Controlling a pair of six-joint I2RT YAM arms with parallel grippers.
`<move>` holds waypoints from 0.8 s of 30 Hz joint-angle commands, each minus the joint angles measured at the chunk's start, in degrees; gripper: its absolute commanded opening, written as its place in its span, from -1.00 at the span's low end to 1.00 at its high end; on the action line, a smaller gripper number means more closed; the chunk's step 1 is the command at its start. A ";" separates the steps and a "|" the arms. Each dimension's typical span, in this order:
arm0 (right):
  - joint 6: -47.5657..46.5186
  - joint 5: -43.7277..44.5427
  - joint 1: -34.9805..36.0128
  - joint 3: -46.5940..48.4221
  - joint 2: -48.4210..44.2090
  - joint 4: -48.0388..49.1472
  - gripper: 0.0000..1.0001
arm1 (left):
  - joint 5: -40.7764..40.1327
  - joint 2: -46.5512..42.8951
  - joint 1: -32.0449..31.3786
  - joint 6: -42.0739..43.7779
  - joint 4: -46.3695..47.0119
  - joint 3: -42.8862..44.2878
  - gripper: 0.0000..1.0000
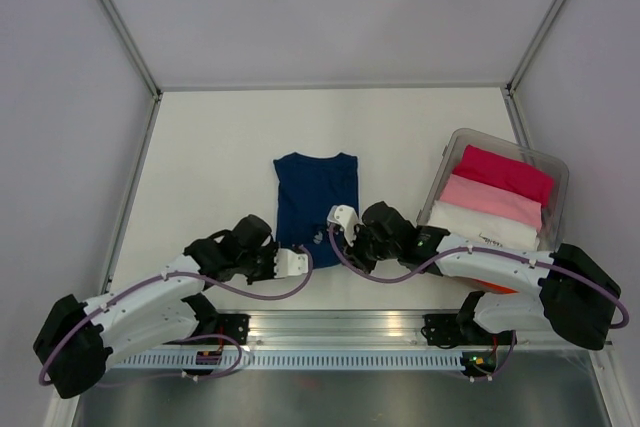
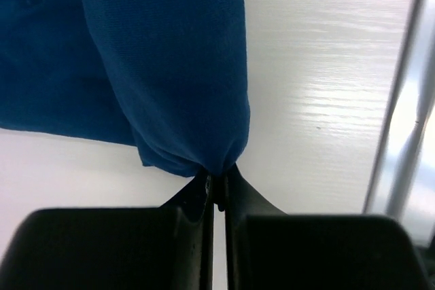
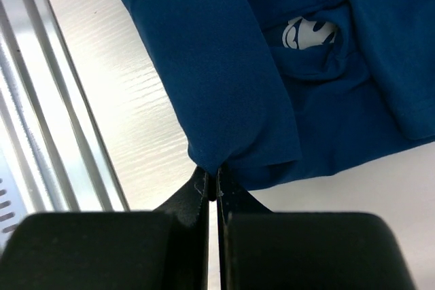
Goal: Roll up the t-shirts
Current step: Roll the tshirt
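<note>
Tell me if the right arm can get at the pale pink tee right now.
Probably not yet: the right end effector is shut on the navy tee's near edge. The pale pink tee lies exposed in the open bin beside that arm, so once it lets go, the way looks free.

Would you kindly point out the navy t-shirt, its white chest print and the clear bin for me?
navy t-shirt point(image 1: 315, 192), top external view, on the flat middle of its body.
white print point(image 3: 309, 33), right wrist view, on the centre of the logo.
clear bin point(image 1: 557, 202), top external view, on its right wall.
</note>
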 commanded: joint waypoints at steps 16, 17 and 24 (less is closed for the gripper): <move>16.16 -16.23 -6.93 -0.31 0.76 -4.13 -0.99 | 22.02 11.51 12.32 14.54 -25.67 16.44 -0.95; 16.34 -17.11 -7.82 -0.05 2.00 -4.65 -1.00 | 21.68 13.87 13.04 15.17 -25.76 17.84 -0.95; 16.51 -19.75 -12.04 4.70 13.52 -8.35 -0.99 | 21.06 20.30 14.27 15.35 -25.76 20.75 -0.95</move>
